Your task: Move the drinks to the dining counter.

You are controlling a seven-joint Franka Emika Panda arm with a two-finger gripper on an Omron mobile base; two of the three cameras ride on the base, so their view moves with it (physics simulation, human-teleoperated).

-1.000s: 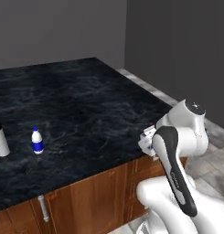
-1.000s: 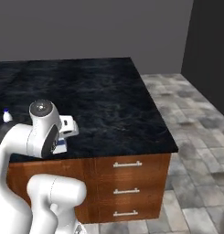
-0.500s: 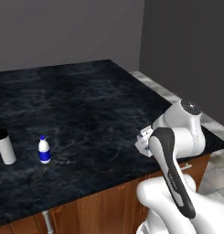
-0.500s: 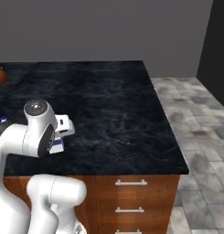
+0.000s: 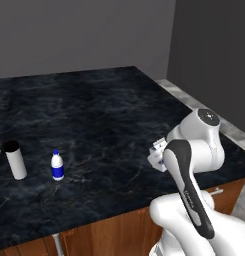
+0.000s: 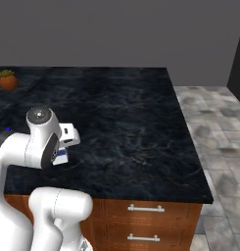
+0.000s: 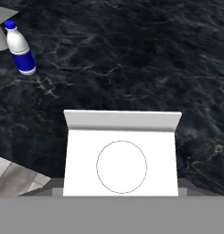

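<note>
The carton (image 7: 121, 157), the last of the three drinks, sits in the gripper (image 5: 158, 156), which is pinching it just above the near edge of the dining counter (image 5: 94, 115); from the hand view its white gabled top faces the camera and hides the fingertips. The tall white cylinder (image 5: 15, 160) and the small bottle (image 5: 57, 165) stand upright on the black top, close together, well to the arm's left. So the step in hand looks like the delivery of the final drink. The next move calls for carrying the carton further in over the stone, lowering it until its base rests flat, then letting go. The near edge lies right under the carton, so a release here risks tipping it off; ahead the surface is wide and bare.
</note>
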